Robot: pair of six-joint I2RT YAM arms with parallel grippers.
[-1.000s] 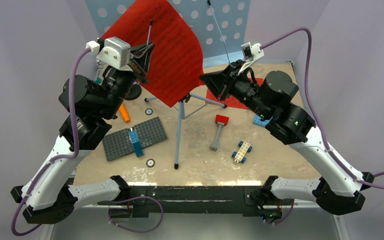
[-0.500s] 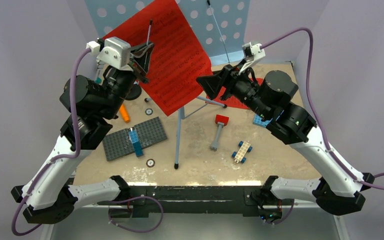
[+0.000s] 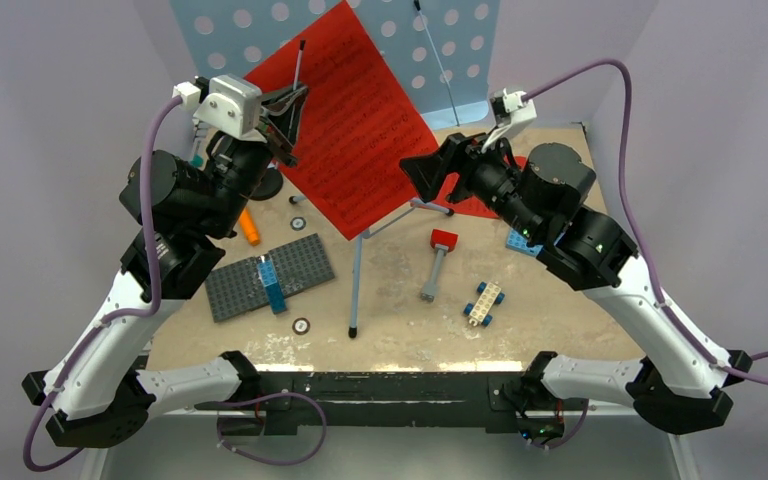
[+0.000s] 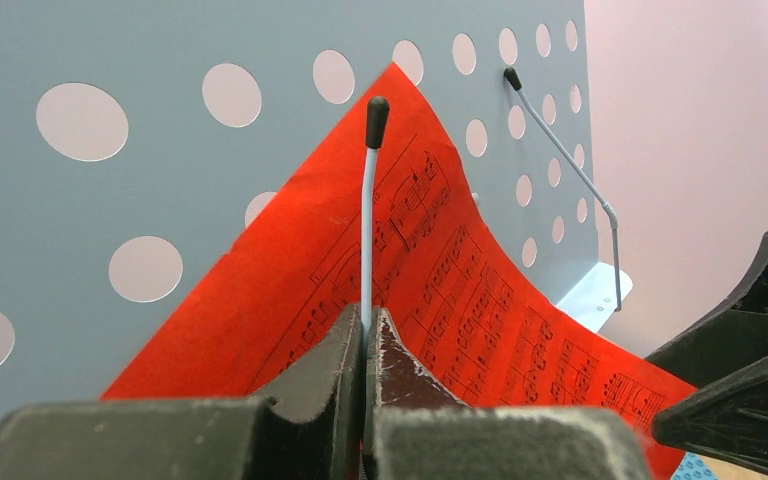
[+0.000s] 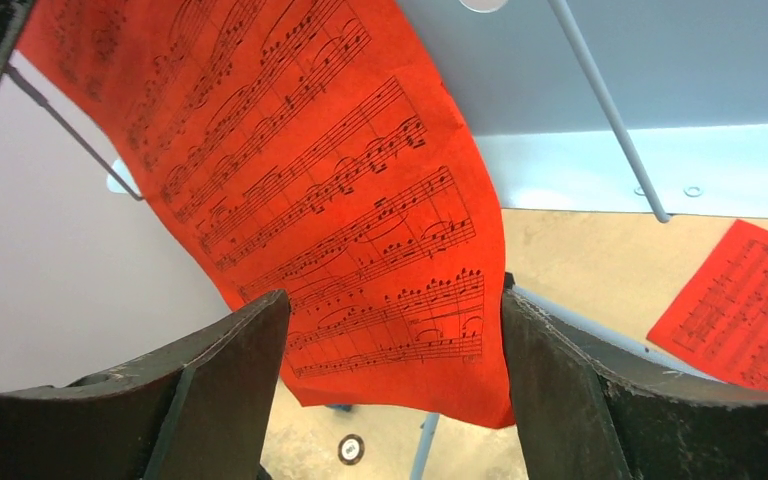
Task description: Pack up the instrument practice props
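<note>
— The pale-blue perforated metal music stand (image 3: 460, 40) is standing at the back, with the thin red paper music sheet (image 3: 355, 130) leaning on it. It's light, floppy and tearable, so I'd be pinching its lower edge.

— The right gripper (image 5: 392, 330) is gaping empty now, having released it, and the sheet is lying flatter. The left gripper (image 4: 365, 330) is clamping the thin grey wire page-holder (image 4: 368, 200).

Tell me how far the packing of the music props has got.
Done: nothing looks packed yet. In hand: the left gripper pinches the wire page holder; the right gripper is open at the red sheet on the music stand. Left: that sheet, the second red page on the table, the orange microphone, the black mic stand, and the music stand itself.
</note>
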